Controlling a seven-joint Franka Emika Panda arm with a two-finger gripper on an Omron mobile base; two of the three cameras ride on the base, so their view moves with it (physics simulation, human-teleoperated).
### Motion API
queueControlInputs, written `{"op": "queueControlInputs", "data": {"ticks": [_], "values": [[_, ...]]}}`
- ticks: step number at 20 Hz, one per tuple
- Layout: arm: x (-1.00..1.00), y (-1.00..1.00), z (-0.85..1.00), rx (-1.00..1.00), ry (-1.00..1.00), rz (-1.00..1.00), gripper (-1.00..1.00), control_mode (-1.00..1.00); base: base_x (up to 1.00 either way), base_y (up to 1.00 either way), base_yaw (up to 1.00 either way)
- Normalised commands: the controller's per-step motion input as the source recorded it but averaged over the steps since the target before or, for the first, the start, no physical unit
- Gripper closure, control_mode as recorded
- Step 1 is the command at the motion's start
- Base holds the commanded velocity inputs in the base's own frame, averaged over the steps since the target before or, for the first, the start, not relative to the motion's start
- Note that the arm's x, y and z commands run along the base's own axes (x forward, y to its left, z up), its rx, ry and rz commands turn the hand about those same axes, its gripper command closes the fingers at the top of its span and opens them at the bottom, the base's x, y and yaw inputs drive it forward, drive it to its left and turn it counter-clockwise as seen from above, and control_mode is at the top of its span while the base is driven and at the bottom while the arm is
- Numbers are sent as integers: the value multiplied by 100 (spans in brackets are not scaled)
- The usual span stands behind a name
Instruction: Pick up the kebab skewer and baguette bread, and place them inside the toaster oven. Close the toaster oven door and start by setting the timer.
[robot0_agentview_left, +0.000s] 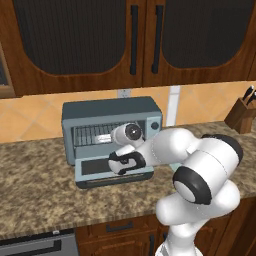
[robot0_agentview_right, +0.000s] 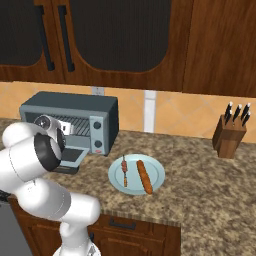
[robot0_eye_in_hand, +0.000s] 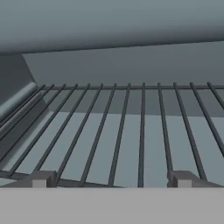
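Up close, bare wire rack (robot0_eye_in_hand: 131, 131), jaws spread empty, kebab skewer (robot0_agentview_right: 124, 171) and baguette bread (robot0_agentview_right: 144, 176) on plate (robot0_agentview_right: 156, 170).

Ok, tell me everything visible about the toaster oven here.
The toaster oven is a boxy grey-blue metal unit on the granite counter, against the tiled wall. Its door lies folded down flat, dark window up. Inside is a bare wire rack. Two knobs sit on the right-hand panel. The gripper is at its mouth, open.
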Motion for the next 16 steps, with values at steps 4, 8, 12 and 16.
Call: {"op": "queueControlInputs", "data": {"ticks": [4, 8, 12, 16], "values": [[0, 9, -10, -1, -2, 0, -100, -100, 0, 0, 0], [0, 3, -28, -3, 3, 0, -100, -100, 0, 0, 0], [0, 2, -25, -3, 2, 0, -100, -100, 0, 0, 0], [-5, 4, -29, -2, 2, 0, -100, -100, 0, 0, 0]]}}
